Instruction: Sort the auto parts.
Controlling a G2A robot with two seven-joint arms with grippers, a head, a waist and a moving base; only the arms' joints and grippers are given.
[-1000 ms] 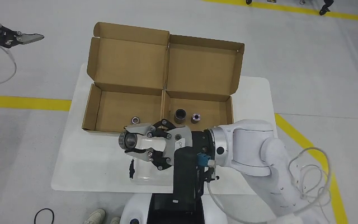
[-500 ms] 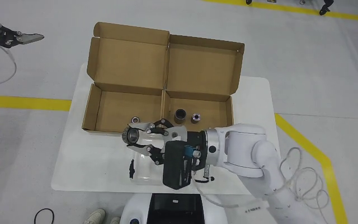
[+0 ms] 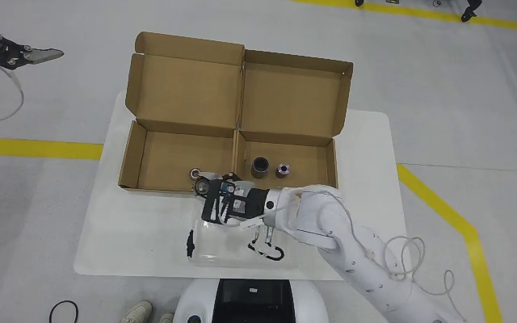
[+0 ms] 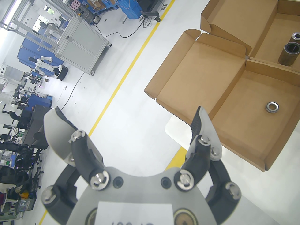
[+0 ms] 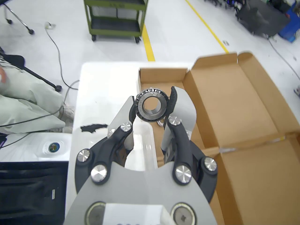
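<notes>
My right gripper [image 5: 151,108] is shut on a steel roller bearing [image 5: 151,106], held on edge above the table. From above, this gripper [image 3: 207,194] hangs at the front wall of the cardboard box's left compartment [image 3: 161,161]. A second bearing [image 3: 195,172] lies flat inside that compartment, also visible as a bearing [image 4: 271,107] in the left wrist view. The right compartment [image 3: 311,161] holds a dark sleeve [image 3: 260,166] and a small silver part [image 3: 281,169]. My left gripper [image 4: 127,118] stands open and empty, far off the table's left side [image 3: 32,55].
A clear plastic tray [image 3: 222,249] sits on the white table [image 3: 363,202] in front of the box, under the right arm. A small black scrap [image 3: 190,242] lies by the tray's left edge. The box lids [image 3: 242,89] stand open at the back.
The right gripper, still holding the bearing, has moved back and a little right toward the box's front wall, and its wrist has turned. The left gripper has not moved.
</notes>
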